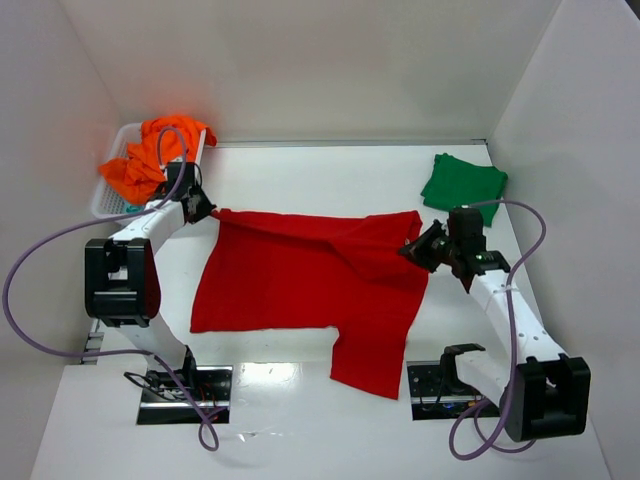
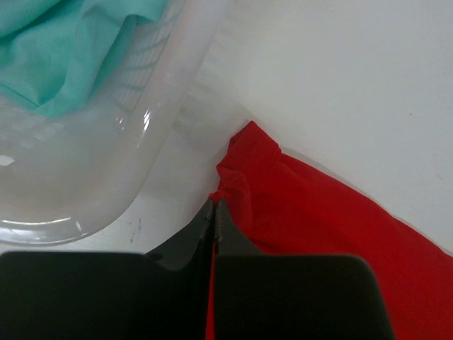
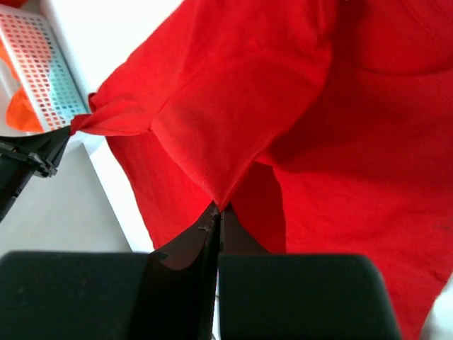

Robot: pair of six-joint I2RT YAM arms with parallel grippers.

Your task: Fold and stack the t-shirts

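A large red t-shirt (image 1: pixel 300 275) hangs stretched between both arms over the table's middle, its lower part draping down to the table. My left gripper (image 1: pixel 205 208) is shut on the shirt's left top corner (image 2: pixel 237 159), right beside the basket. My right gripper (image 1: pixel 412 250) is shut on a fold near the right top corner (image 3: pixel 219 195). A folded dark green t-shirt (image 1: pixel 462 183) lies at the back right. An orange t-shirt (image 1: pixel 150 160) is heaped in the basket, and a pale teal t-shirt (image 2: pixel 67 49) lies inside it too.
The white lattice basket (image 1: pixel 108 195) stands at the back left against the wall; its rim (image 2: pixel 106 212) is close to my left fingers. White walls enclose the table on three sides. Purple cables loop beside both arm bases.
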